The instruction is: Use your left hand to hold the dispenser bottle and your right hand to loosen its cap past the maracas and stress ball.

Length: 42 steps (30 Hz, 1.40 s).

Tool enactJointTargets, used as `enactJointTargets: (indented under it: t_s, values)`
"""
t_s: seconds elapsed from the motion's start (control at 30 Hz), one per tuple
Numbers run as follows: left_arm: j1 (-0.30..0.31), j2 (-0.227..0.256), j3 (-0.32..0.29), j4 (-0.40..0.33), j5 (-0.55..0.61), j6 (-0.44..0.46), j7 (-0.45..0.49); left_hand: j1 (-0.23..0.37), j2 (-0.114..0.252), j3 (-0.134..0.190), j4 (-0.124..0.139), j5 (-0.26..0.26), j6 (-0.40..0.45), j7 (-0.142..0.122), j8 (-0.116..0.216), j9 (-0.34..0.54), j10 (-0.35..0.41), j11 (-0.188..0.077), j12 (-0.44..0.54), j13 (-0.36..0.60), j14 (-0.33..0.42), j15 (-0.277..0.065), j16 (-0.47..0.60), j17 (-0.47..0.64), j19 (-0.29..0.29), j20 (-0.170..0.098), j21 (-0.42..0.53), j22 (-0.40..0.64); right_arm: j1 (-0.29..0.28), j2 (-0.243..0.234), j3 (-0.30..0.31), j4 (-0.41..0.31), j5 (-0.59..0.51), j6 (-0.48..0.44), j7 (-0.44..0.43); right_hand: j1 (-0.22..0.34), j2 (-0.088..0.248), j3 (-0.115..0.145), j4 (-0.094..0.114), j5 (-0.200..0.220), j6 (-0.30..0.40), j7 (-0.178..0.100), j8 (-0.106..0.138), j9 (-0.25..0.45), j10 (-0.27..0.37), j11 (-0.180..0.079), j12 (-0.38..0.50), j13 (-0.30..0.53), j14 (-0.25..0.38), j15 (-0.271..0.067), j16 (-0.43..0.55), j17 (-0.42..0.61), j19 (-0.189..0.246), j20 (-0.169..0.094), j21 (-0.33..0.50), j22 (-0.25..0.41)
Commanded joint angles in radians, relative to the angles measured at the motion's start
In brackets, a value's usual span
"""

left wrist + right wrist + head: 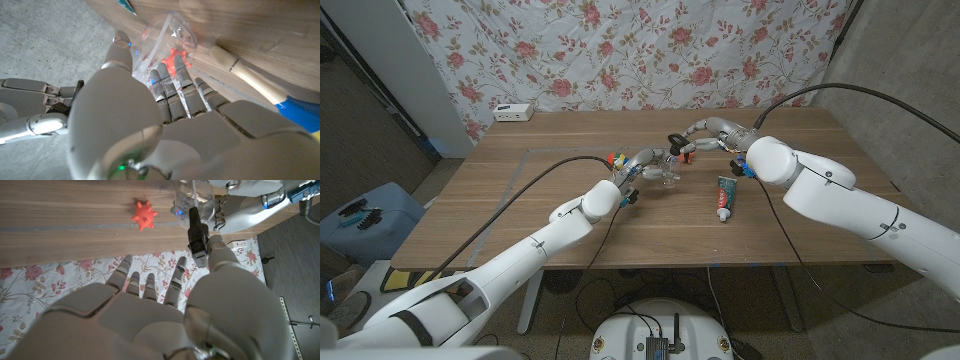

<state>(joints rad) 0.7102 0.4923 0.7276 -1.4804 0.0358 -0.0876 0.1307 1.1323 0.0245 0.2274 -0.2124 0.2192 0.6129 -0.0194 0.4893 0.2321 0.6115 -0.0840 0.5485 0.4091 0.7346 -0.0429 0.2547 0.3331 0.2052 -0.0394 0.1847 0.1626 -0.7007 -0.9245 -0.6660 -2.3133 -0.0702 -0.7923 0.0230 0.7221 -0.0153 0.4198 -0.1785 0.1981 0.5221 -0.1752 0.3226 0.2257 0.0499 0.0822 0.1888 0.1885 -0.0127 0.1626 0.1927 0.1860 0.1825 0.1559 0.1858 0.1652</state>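
Observation:
A clear dispenser bottle (668, 177) stands at the table's middle, and my left hand (638, 166) grips its body from the near left. In the left wrist view my fingers (172, 95) wrap the bottle (170, 32). Its black pump cap (675, 140) sits between the thumb and a finger of my right hand (708, 133), which reaches in from the far right. The right wrist view shows the cap (196, 230) against my thumb. An orange spiky stress ball (144, 215) lies just beyond the bottle. A maraca (245, 75) with a wooden handle lies beside my left hand.
A toothpaste tube (724, 197) lies right of the bottle, near my right forearm. A white power strip (513, 112) sits at the table's far left edge. A floral cloth hangs behind the table (800, 230).

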Motion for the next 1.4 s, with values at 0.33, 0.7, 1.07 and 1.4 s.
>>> enactJointTargets:
  t_s: [0.33,0.7,1.07,1.4]
  values:
    - [-0.001,-0.006,0.003,0.008,-0.001,-0.006,-0.001,-0.016,0.099,0.081,0.065,0.009,0.083,-0.014,0.012,0.002,0.049,-0.038,0.026,0.129,0.046,-0.108,0.004,0.008,0.008,-0.072,-0.003,0.001,0.003,-0.008,0.02,0.021,0.057,0.049,0.023,0.037,0.032,0.025,0.007,0.001,0.049,-0.015,0.021,0.003,0.0,-0.004,0.004,0.004,-0.008,-0.011,0.004,0.004,0.008,-0.003,0.002,0.002]
    - [-0.005,-0.009,0.007,0.014,-0.002,-0.011,-0.007,-0.018,0.103,0.087,0.066,0.011,0.082,-0.013,0.015,0.001,0.051,-0.04,0.027,0.132,0.045,-0.108,0.002,0.012,0.007,-0.071,-0.003,0.001,-0.01,-0.007,0.035,0.033,0.08,0.08,0.013,0.056,0.061,0.041,0.011,0.003,0.071,-0.032,0.027,0.003,0.004,-0.01,0.006,0.004,-0.007,-0.018,0.006,0.004,0.011,-0.01,0.003,0.002]
    - [-0.003,-0.011,0.007,0.015,-0.003,-0.014,-0.004,-0.021,0.103,0.09,0.065,0.012,0.08,-0.012,0.018,0.001,0.05,-0.036,0.028,0.135,0.047,-0.108,0.0,0.014,0.006,-0.071,-0.003,0.001,-0.021,-0.011,0.053,0.041,0.109,0.109,0.014,0.099,0.099,0.068,0.004,0.009,0.089,-0.046,0.029,0.001,0.01,-0.024,0.007,0.003,-0.003,-0.029,0.008,0.004,0.015,-0.023,0.003,0.002]
    - [0.002,-0.011,0.007,0.011,-0.004,-0.011,-0.002,-0.023,0.103,0.095,0.064,0.013,0.08,-0.011,0.022,0.0,0.051,-0.038,0.029,0.138,0.051,-0.108,-0.003,0.014,0.006,-0.072,-0.004,0.001,-0.023,-0.012,0.061,0.053,0.126,0.132,0.016,0.13,0.124,0.085,0.001,0.015,0.114,-0.046,0.033,-0.001,0.015,-0.035,0.008,0.002,-0.001,-0.037,0.008,0.003,0.018,-0.03,0.003,0.001]
